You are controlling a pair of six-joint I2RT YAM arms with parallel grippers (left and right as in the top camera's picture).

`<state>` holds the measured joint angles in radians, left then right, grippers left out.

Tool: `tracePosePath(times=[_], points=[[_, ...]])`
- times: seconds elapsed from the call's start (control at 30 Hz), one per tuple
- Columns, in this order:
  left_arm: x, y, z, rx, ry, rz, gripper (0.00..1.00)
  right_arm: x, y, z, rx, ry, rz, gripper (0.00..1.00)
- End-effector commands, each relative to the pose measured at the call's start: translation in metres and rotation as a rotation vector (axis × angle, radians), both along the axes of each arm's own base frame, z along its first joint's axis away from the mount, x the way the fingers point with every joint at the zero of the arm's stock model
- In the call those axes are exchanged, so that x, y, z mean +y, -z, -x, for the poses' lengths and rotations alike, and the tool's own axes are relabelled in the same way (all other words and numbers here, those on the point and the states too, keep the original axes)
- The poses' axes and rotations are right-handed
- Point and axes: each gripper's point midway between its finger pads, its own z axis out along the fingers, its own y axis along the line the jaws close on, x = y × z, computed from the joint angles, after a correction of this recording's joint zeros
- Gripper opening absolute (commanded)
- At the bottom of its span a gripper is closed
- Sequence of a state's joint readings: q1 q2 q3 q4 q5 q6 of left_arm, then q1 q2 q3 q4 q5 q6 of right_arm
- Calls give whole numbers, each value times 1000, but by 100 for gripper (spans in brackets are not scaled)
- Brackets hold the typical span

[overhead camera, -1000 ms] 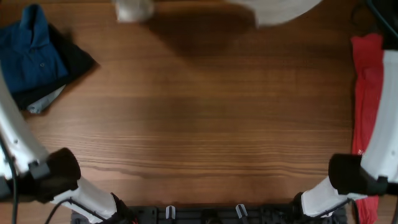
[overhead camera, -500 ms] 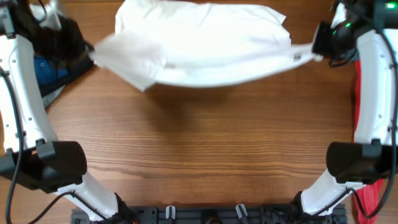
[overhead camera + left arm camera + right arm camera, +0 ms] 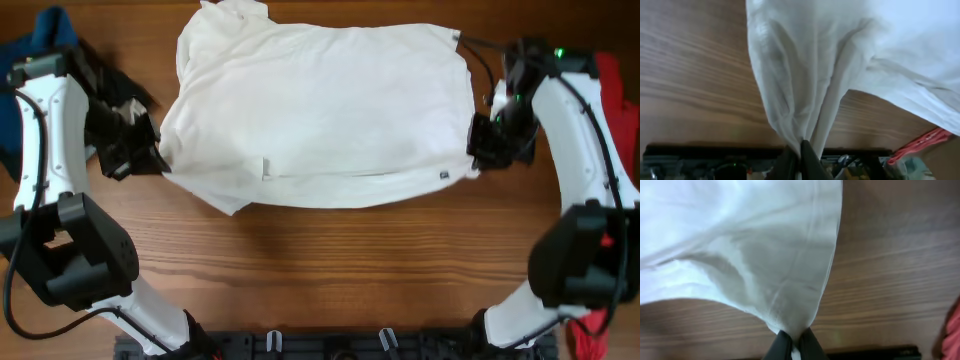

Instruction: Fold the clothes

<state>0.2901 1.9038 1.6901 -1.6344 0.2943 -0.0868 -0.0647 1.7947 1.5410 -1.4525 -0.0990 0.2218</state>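
Spreading step, I'd say: the left hand (image 3: 157, 160) and right hand (image 3: 478, 158) are each clamped on an edge of the soft white T-shirt (image 3: 320, 110), stretched over the far half of the brown wooden bench (image 3: 330, 262) — next it needs laying flat, wrinkle-free.

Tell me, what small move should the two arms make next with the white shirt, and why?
Probably draw the left gripper and right gripper slightly apart, lowering the white T-shirt flat: they pinch opposite edges, and the fabric is wrinkled near the left one.
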Motion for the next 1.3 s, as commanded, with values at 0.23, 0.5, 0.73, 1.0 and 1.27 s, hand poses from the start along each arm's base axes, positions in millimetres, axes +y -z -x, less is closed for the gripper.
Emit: tracePosePath(times=[0.23,0.5,0.73,1.0,1.27], points=[[39,-20,60,46,-214,-302,4,-13,-18,57,-150,262,7,4],[37,-50,86,-114,-294,-368,4,-13,-32,69,-184,256,14,4],[33,-40,96,-126,-300,-370,4,-26,-34,81,-177,279,101,4],[51,-35,46,-293,-326,-404,4,-23,-22,63,-182,194,69,5],[63,-12,14,-304,-327,-410,4,-27,6,38,-149,172,67,5]])
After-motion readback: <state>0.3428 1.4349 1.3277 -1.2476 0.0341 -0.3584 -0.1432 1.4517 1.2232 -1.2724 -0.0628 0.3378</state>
